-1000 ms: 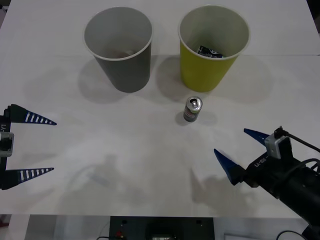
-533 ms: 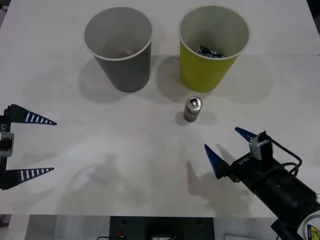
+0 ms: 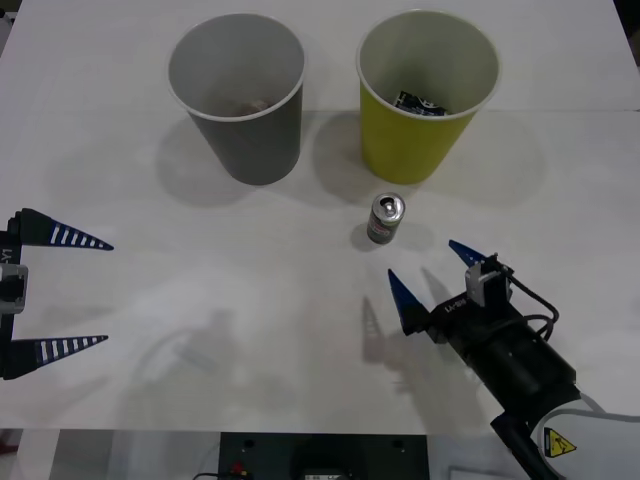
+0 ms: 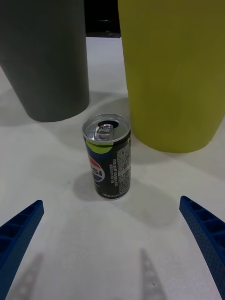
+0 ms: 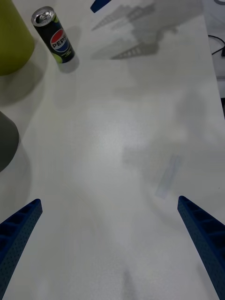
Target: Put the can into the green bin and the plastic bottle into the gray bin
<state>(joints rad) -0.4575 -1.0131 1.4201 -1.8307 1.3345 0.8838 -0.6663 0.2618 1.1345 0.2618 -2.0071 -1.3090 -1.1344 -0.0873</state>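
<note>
The can (image 3: 385,218) stands upright just in front of the green bin (image 3: 428,95), its long axis vertical. The right gripper (image 3: 434,284) (jaws spread wide, holding nothing) sits nearest, with the can straight ahead between its fingers' line. The left gripper (image 3: 55,292) waits open, well apart.

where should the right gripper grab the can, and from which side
Probably around the middle of its round side wall, coming in level from the robot's side. The can stands upright on the table, close in front of the green bin, so the far side is crowded. The right gripper is open and already faces it, fingers to either side.
</note>
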